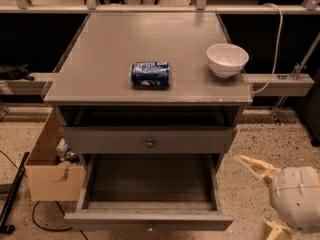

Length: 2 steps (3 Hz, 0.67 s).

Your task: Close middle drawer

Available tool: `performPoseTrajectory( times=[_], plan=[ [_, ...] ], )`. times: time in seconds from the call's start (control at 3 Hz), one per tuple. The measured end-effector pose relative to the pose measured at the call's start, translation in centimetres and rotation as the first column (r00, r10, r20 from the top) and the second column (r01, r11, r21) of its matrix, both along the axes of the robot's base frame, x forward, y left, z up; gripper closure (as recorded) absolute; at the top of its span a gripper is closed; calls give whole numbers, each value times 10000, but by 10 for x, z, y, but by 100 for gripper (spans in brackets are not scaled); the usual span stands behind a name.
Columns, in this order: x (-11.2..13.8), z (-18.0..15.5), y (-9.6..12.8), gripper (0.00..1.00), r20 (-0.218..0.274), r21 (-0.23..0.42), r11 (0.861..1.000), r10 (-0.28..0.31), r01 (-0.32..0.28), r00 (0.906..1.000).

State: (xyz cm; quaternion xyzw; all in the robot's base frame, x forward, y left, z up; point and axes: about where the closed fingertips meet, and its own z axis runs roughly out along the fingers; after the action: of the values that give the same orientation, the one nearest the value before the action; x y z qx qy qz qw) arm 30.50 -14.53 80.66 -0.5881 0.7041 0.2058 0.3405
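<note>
1. Well, in the camera view there is a grey cabinet with a flat surface (110,64) on top.
2. A blue can (150,74) lies on its side near the front of the surface.
3. A white bowl (227,59) stands upright on the right side of the surface, well apart from the can.
4. Under the surface is the top drawer (110,140). It has a tall grey front with a round knob (150,143) in the middle, and there is a dark gap above it.
5. The middle drawer (150,219) is right below the top drawer. It is pulled far out toward the camera, so you can look down inside it. Its front is at the very bottom of the view.
6. The hand (254,195) is low on the right, beside the middle drawer and over the speckled floor (250,139). It does not touch the drawer.
7. The hand's two pale fingers (255,166) are spread apart, and it holds nothing.
8. A brown box (47,176) sits on the floor, just to the left of the cabinet.
</note>
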Motion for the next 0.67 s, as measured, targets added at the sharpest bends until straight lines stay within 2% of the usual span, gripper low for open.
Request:
performPoseTrajectory(
  times=[0.33,0.67],
  plan=[
    [27,-29,-3,0,401,296,9963,791,-803,9961],
    [30,-37,-3,24,431,372,9944,975,-991,9943]
  ],
)
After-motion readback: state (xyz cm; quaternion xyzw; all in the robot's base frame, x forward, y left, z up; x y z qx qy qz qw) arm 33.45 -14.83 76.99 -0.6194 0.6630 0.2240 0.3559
